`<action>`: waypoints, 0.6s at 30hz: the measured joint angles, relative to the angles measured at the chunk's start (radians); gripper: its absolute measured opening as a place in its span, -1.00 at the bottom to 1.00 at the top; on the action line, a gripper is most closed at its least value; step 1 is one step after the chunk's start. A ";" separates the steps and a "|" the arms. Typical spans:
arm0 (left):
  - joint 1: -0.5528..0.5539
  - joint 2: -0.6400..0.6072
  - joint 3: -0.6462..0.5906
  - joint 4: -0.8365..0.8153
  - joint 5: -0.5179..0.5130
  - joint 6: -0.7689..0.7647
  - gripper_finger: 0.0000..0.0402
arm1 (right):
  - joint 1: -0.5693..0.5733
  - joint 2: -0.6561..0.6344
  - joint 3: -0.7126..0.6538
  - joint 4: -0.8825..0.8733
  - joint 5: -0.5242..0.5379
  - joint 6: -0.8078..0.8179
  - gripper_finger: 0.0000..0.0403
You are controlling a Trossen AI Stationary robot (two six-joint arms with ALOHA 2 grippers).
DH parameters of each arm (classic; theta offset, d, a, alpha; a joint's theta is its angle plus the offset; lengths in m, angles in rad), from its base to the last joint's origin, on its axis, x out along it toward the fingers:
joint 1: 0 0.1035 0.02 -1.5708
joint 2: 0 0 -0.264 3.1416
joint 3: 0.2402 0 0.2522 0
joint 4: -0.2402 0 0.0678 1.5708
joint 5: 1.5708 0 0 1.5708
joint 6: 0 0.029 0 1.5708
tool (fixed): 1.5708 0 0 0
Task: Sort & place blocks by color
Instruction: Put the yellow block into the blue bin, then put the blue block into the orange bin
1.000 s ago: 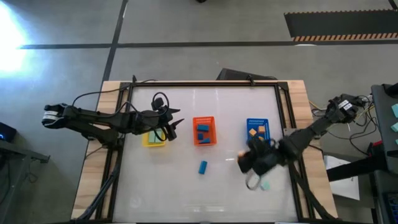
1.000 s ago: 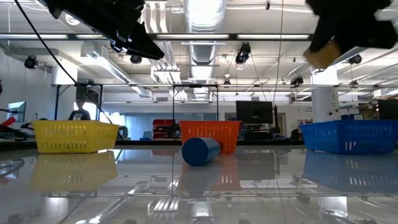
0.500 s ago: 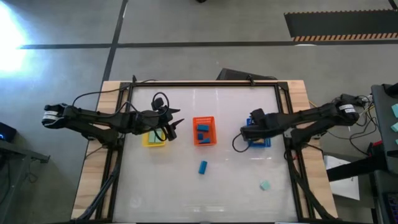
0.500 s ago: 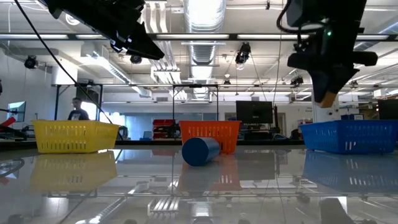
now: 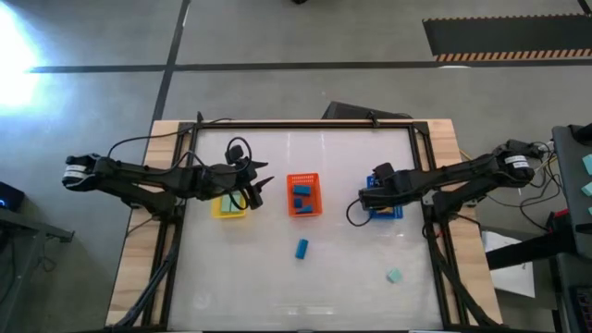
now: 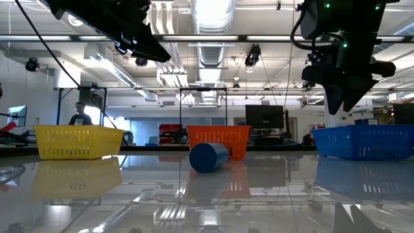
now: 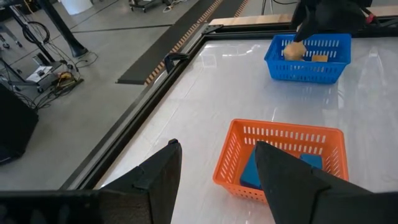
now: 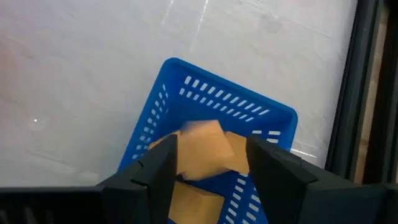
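Observation:
My right gripper (image 5: 368,196) hangs open over the blue basket (image 5: 389,211), fingers pointing down (image 6: 339,103). A blurred orange block (image 8: 202,149) shows below and between its fingers, over another orange block (image 8: 193,205) in that basket. My left gripper (image 5: 257,188) waits open and empty above the table, between the yellow basket (image 5: 228,212) and the orange basket (image 5: 302,211). A blue block (image 5: 302,248) lies on its side on the table's near middle (image 6: 208,157). A pale teal block (image 5: 395,276) rests near the right edge. Blue blocks (image 5: 302,193) sit in the orange basket.
The three baskets stand in a row across the table's middle. A teal block (image 5: 228,203) lies in the yellow basket. A dark frame (image 5: 305,124) rims the table. Bare tabletop stretches along the near side around the two loose blocks. A person (image 6: 79,116) stands far off in the room.
My right gripper swung from the table's near right, by the teal block, toward the far edge until it was over the blue basket, carrying an orange block and coming lower. It then let go: the block has left its fingertips and dropped toward the basket.

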State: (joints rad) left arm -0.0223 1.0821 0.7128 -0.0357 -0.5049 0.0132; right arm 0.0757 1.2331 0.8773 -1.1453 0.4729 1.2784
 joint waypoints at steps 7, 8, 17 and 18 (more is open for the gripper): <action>0.000 0.000 0.000 0.000 0.000 0.000 -0.07 | 0.000 0.000 0.006 0.006 0.000 -0.013 0.00; 0.000 0.000 0.000 0.000 0.000 0.000 -0.07 | 0.000 0.000 0.011 0.008 0.000 -0.016 0.00; 0.000 0.000 0.000 0.000 0.000 0.000 -0.07 | 0.060 0.000 0.031 0.174 0.000 -0.064 -0.05; 0.000 0.000 0.000 0.000 0.000 0.000 -0.07 | 0.069 0.000 0.031 0.209 0.000 -0.077 -0.05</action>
State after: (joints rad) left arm -0.0219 1.0821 0.7128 -0.0360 -0.5053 0.0128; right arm 0.1445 1.2327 0.9081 -0.9363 0.4732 1.2016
